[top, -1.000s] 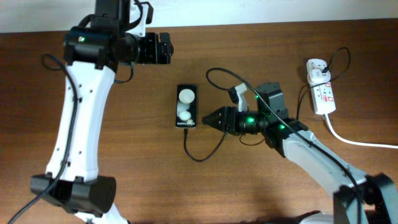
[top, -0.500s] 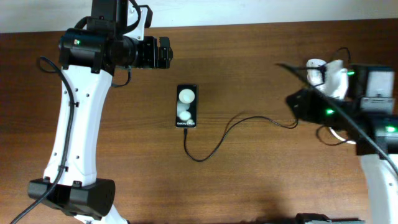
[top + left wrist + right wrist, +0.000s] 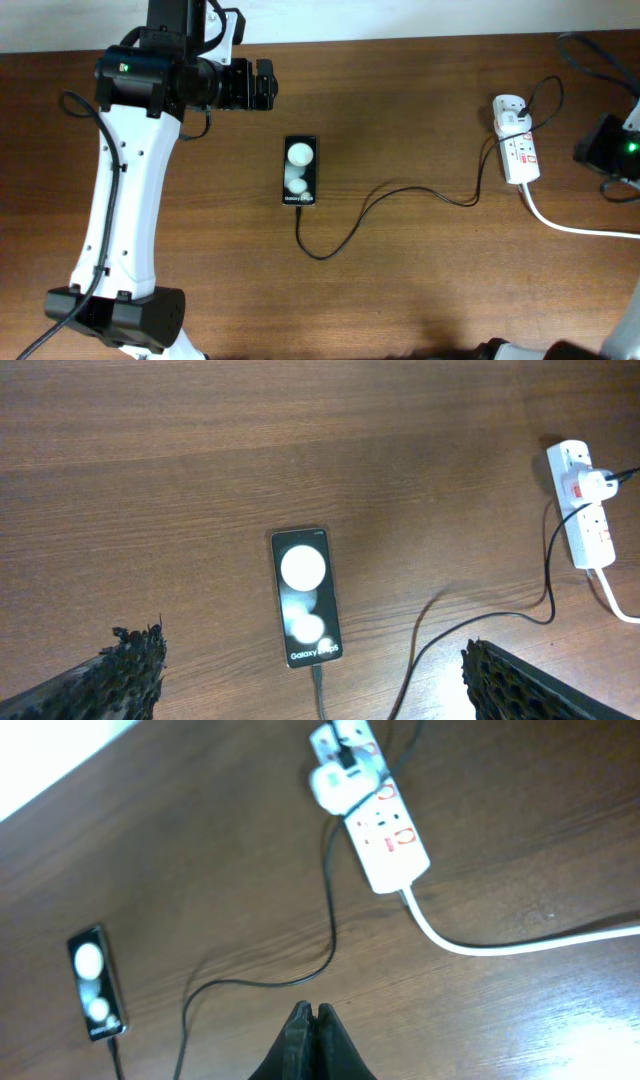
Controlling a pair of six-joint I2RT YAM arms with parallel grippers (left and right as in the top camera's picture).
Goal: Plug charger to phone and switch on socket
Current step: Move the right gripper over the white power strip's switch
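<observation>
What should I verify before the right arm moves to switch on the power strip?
1. The cable meets the bottom edge of the phone: ok.
2. The cable reaches the plug in the power strip: ok.
3. Power strip on or off: cannot tell.
4. The right hand is shut for pressing: ok.
5. The left hand is open, away from the phone: ok.

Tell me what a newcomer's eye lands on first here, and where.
The black phone with two white circles lies in the middle, the thin charger looping from its lower end rightward to the white socket near the right edge. The white left arm fills the left side, its left gripper open up-left of the phone; the right gripper is shut, near the socket.
</observation>
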